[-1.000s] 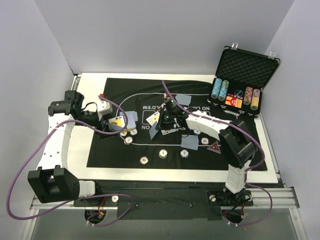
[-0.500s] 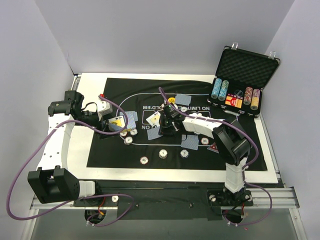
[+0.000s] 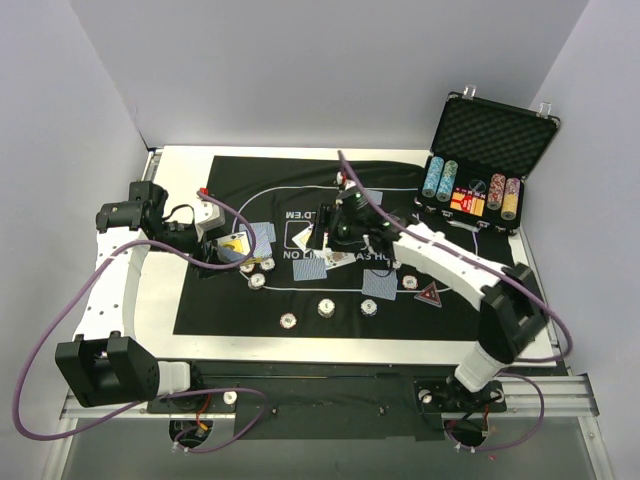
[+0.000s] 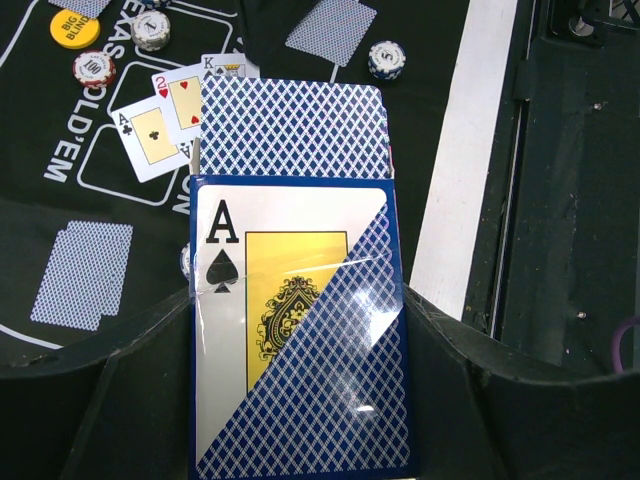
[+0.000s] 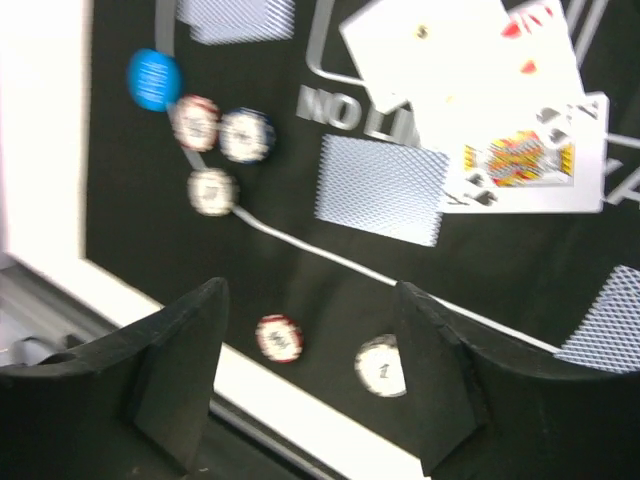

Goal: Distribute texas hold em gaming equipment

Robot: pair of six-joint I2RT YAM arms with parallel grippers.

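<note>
Over on the left, the left gripper [image 4: 297, 300] is clamped tight on a blue-bordered cardboard card pack [image 4: 300, 340] showing the ace of spades, a finger pressed against each side. A blue-backed deck [image 4: 292, 125] pokes out of the pack's far end. The pack hangs over the left end of the black felt mat [image 3: 215, 310], just beside a pair of blue-backed face-down cards [image 3: 262, 236]. A cluster of small white-edged chips [image 3: 258, 275] sits right below them, with a round blue disc [image 5: 155, 78] just beside the cluster. Moving to the middle, three face-up cards [image 4: 165, 120] lie fanned on the printed lettering: ace of clubs, two of hearts and a king. A single blue-backed card [image 5: 380, 188] lies just beside them and a yellow round disc [image 4: 75, 28] a little beyond. The right gripper [image 5: 310, 310] hovers above this spread with its jaws wide apart and nothing between them, though its own view is blurred. Three more chips in a row [image 3: 326, 308] line the mat's near side. Further right, another blue-backed pair [image 3: 380, 284] lies near a small red triangle marker [image 3: 430, 295]. At the far right corner stands an open black foam-lined case [image 3: 495, 130], with long multi-colour chip rows lying on their sides inside it.
</note>
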